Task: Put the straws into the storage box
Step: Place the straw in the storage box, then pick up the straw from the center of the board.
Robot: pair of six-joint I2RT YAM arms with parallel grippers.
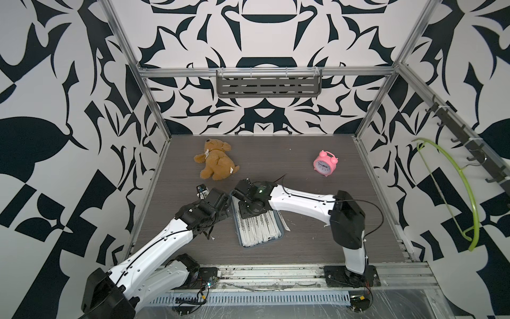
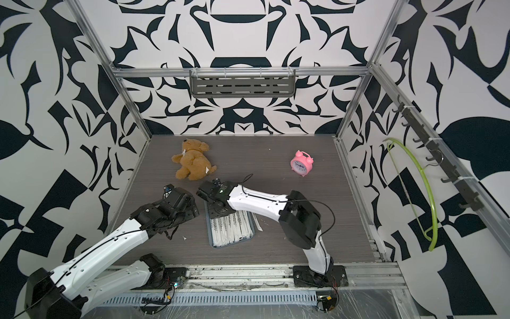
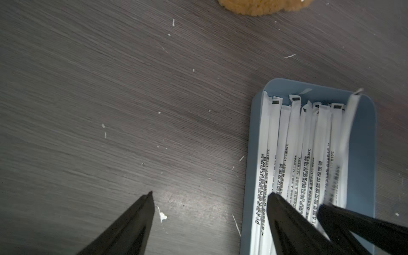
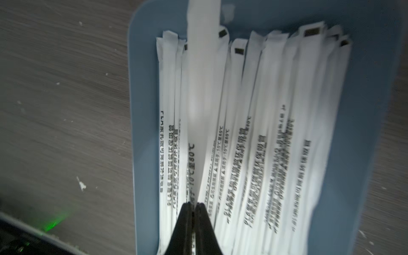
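Tabletop (image 1: 303,198): dark wood grain; teddy bear (image 1: 216,160) at 11 o'clock, pink alarm clock (image 1: 325,163) at 1 o'clock.
Storage box (image 3: 364,154): just toward 6 o'clock from the table's middle.
Straws (image 1: 259,229): packed side by side inside the box, lengthwise.
Right gripper (image 4: 193,204): over the box's 12 o'clock end, clenched on a single straw (image 4: 203,66) raised above the pile.
Left gripper (image 3: 210,193): spread wide, empty, at the box's 10 o'clock corner; one finger above the straws, one above bare table.

one storage box (image 1: 256,244); straws (image 1: 259,227) overlapped, at least a dozen, exact count unclear; one teddy bear (image 1: 215,163); one alarm clock (image 1: 325,163).
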